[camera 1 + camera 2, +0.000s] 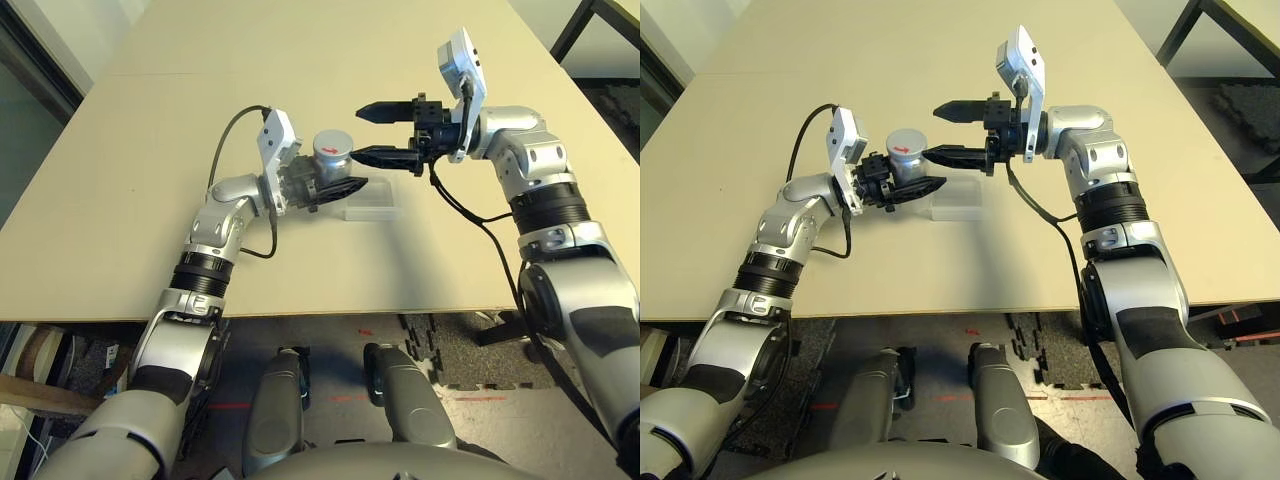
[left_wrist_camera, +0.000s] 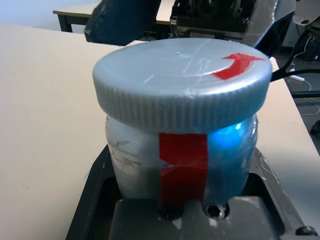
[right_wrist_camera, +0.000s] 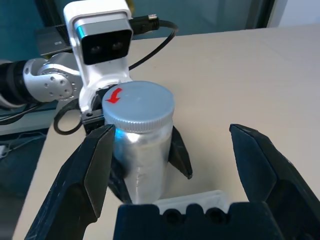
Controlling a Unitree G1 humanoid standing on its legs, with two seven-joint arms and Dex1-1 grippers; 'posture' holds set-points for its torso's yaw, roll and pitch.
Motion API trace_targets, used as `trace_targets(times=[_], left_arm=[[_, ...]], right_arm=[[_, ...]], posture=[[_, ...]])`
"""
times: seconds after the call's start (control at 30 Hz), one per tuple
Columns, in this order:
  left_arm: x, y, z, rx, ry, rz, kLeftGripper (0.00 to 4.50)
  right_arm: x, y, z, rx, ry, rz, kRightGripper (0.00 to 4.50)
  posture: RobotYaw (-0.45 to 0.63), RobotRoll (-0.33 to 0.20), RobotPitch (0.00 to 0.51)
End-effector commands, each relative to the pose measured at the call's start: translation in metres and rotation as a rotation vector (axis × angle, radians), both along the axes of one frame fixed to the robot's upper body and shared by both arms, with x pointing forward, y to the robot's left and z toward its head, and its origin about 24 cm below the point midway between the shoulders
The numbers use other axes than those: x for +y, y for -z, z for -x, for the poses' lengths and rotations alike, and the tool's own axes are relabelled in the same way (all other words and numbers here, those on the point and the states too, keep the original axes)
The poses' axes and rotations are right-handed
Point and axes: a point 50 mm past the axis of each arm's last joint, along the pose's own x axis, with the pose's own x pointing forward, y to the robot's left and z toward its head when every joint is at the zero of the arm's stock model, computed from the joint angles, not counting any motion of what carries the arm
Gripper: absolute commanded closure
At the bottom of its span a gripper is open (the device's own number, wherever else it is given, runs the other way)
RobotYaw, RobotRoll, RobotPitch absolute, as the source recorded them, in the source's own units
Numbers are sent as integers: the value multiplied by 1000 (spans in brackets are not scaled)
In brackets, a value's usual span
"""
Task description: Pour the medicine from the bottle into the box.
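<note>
My left gripper (image 1: 336, 186) is shut on the silver-grey bottle (image 1: 331, 158) and holds it upright a little above the table. The bottle's grey cap (image 2: 182, 85) with a red arrow is on, and a strip of red tape (image 2: 183, 160) runs down its side. The medicine is hidden. The clear plastic box (image 1: 370, 204) lies on the table just right of and below the bottle. My right gripper (image 1: 358, 132) is open and points at the bottle from the right at cap height, not touching it. In the right wrist view the bottle (image 3: 141, 145) stands by one of its fingers (image 3: 95, 165).
The beige table (image 1: 150, 200) stretches wide around both arms, and its front edge runs just below my elbows. A black cable (image 1: 470, 215) hangs from my right wrist over the table. A dark table leg (image 1: 575, 25) stands beyond the far right corner.
</note>
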Motion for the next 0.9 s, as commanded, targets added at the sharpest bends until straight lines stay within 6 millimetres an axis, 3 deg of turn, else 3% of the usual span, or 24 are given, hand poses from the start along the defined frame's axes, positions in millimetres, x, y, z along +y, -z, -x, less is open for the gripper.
trace_targets(times=[0.03,0.9], left_arm=[[-1,-1,1,-18,14,-12,1921],[-7,-3,1,-24,34,-16,1921]], right_arm=[[-4,-2,5,7,-39,-1,0],[38,3,9,1,-79,-68,0]], posture=[[-147,0,177],[-145,0,179]])
